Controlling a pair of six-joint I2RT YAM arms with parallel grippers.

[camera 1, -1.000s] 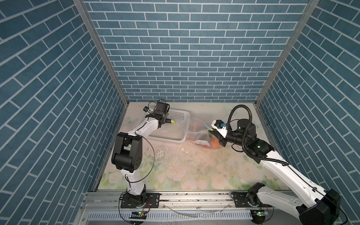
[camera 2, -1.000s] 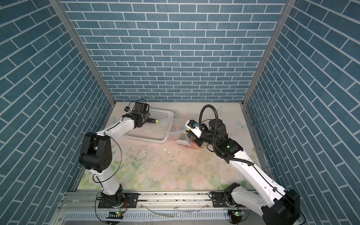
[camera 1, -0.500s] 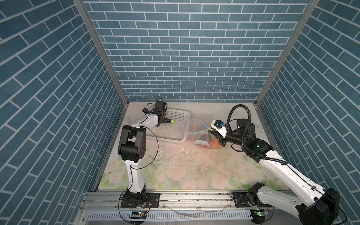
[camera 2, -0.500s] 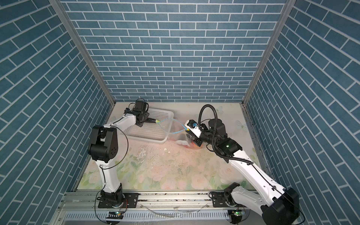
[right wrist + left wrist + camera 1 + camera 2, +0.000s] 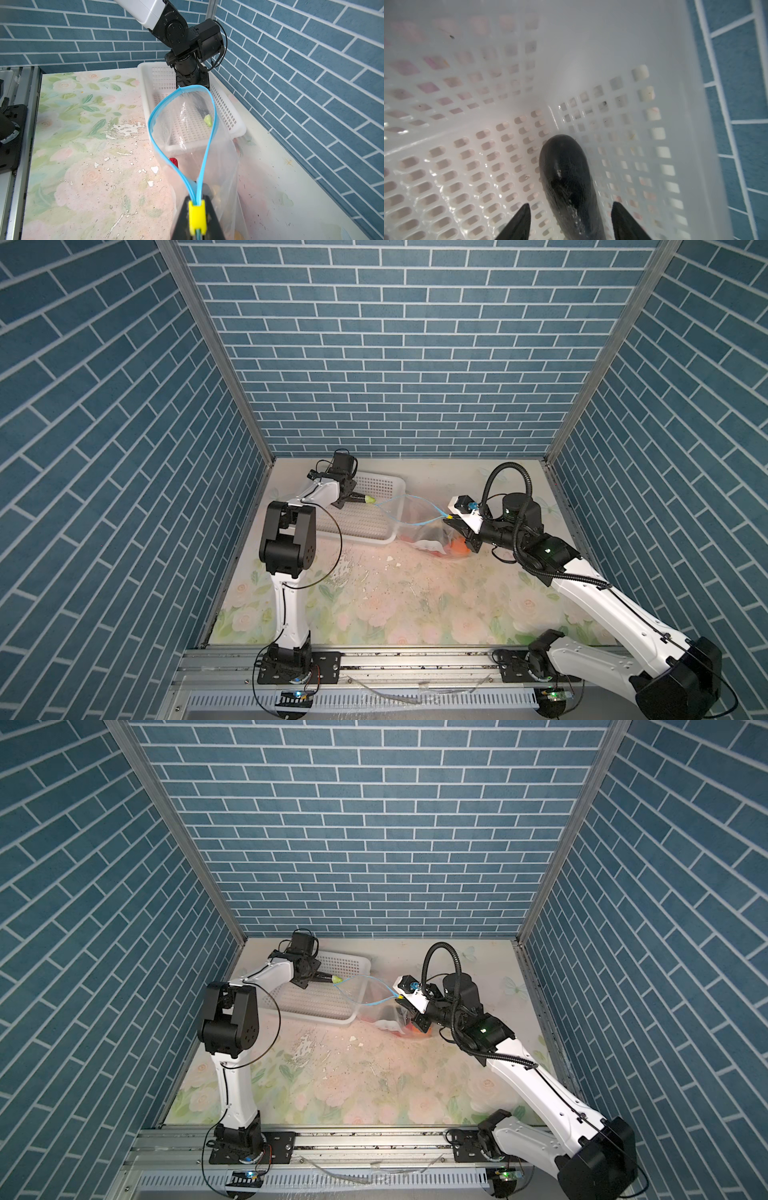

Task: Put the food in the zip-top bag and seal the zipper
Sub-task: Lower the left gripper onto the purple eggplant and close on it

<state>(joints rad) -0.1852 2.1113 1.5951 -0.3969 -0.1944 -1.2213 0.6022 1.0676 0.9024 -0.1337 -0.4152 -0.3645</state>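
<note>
A long black food piece (image 5: 564,166) lies between the fingers of my left gripper (image 5: 571,204) inside the white basket (image 5: 612,41). The jaws stand open with gaps on both sides of it. In both top views a yellow-green tip (image 5: 369,500) shows at its far end. My right gripper (image 5: 196,218) is shut on the zipper's yellow slider (image 5: 196,216) and holds the zip-top bag (image 5: 224,162) up. The bag's blue-edged mouth (image 5: 214,116) gapes toward the basket. An orange lump (image 5: 457,546) and dark pieces sit in the bag's bottom.
The basket (image 5: 374,536) stands at the back left, close to the left wall. The bag's mouth overlaps its right end. The right arm (image 5: 548,551) reaches in from the front right. White flecks (image 5: 390,559) dot the floral tabletop.
The left arm's elbow has swung up and away from the left wall while its gripper stayed over the basket. Its jaws have narrowed slightly. The right arm and the bag have not moved.
</note>
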